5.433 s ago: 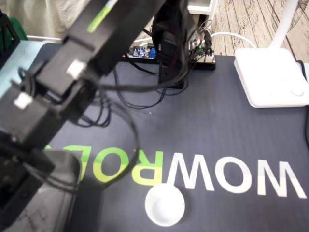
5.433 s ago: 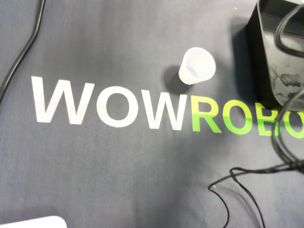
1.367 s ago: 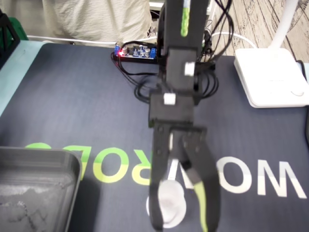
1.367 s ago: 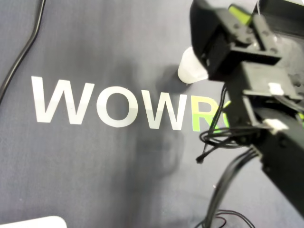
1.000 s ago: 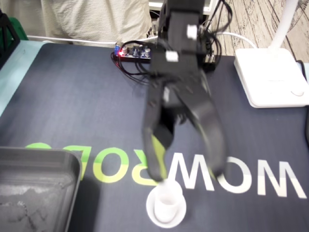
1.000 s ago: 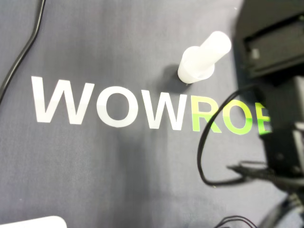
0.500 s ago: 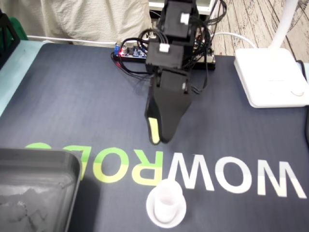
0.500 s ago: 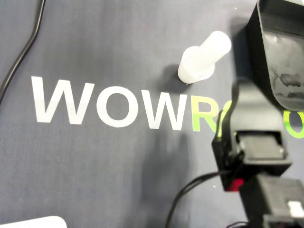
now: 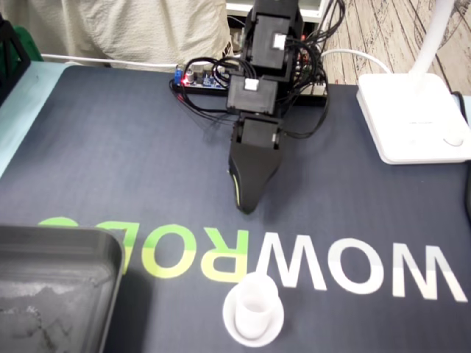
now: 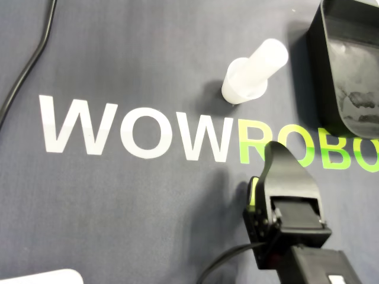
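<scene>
Here the tool (image 9: 247, 206) points down at the dark mat (image 9: 110, 162) that covers the worktop, on the arm-base side of the printed lettering (image 9: 294, 268). In one view its two jaws merge into one dark wedge with a single tip and a green strip along one edge, but the overhead view shows two separate tips: the jaws are partly open.

A wide white cup (image 9: 237, 326) stands on the mat across the lettering from the tool, near the edge of the worktop farthest from the arm's base, just beside the last W and the R. A narrow white cup (image 9: 255, 300) sits inside it. In the overhead view the tool (image 10: 275, 149) is well apart from the wide white cup (image 10: 238, 90).

A dark tray (image 9: 59, 250) fills the worktop corner to the cups' side. A white lamp base (image 9: 412, 118) rests at the opposite edge, and a circuit board (image 9: 210, 79) lies by the arm's base.
</scene>
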`<action>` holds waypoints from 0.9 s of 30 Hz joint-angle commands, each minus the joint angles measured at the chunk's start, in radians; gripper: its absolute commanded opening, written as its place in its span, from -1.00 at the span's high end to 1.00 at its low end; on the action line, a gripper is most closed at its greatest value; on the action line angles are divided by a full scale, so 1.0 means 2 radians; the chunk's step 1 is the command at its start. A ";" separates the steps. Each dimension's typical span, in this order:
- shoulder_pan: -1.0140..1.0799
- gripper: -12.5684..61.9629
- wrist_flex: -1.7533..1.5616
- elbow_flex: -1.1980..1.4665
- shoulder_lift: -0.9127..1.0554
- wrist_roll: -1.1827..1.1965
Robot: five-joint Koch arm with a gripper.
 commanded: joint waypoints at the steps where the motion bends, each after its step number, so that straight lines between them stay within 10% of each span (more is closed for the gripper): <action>1: 0.000 -0.24 -0.019 0.018 0.038 0.015; 27: -0.001 -0.25 0.048 0.018 0.038 0.029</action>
